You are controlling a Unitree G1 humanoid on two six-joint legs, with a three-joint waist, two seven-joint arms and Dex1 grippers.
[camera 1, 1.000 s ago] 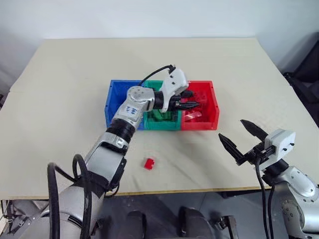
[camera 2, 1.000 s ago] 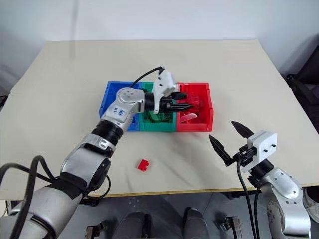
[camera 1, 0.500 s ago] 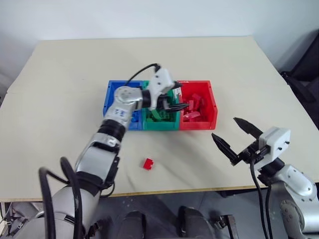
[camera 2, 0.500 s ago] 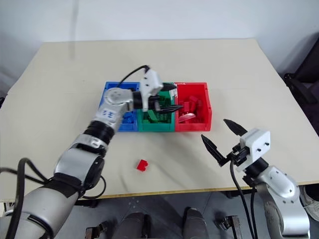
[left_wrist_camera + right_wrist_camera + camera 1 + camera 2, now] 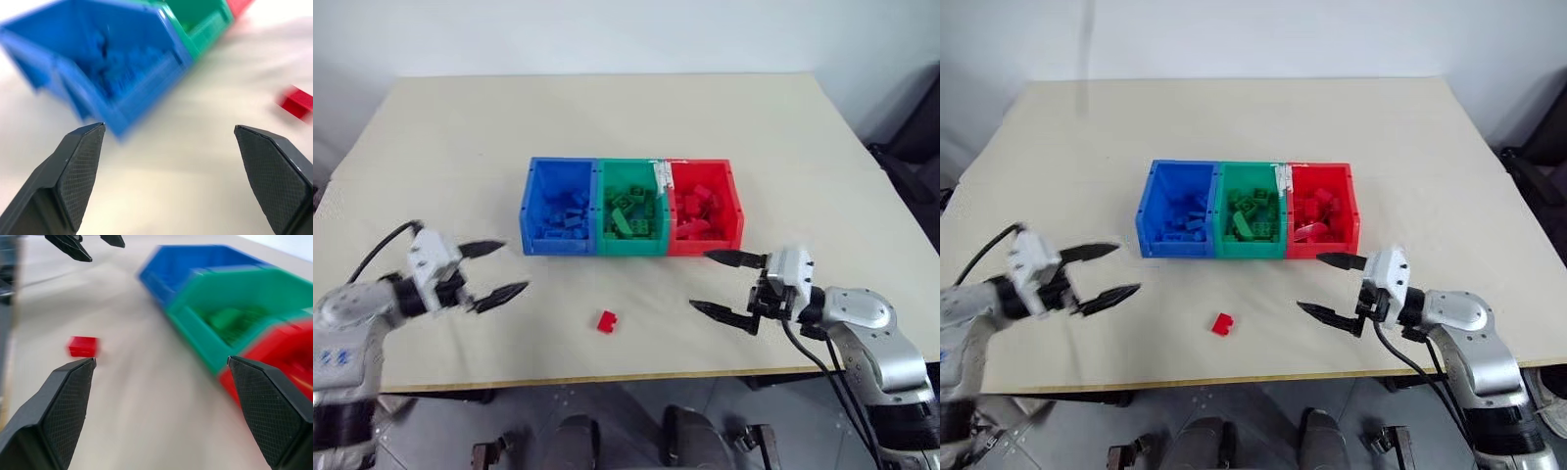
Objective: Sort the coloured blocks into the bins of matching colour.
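Gripper pair, left [image 5: 492, 268] and right [image 5: 728, 286], stood wide open, empty | small red studded plastic brick [image 5: 605, 321] lay on beige desk [image 5: 450, 147] between them | advice: descend squarely, close firmly, carry to red rectangular plastic bin [image 5: 736, 220].

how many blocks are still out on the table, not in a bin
1: a single red block lies on the table in front of the green bin, roughly midway between the left gripper and the right gripper. No others are visible loose.
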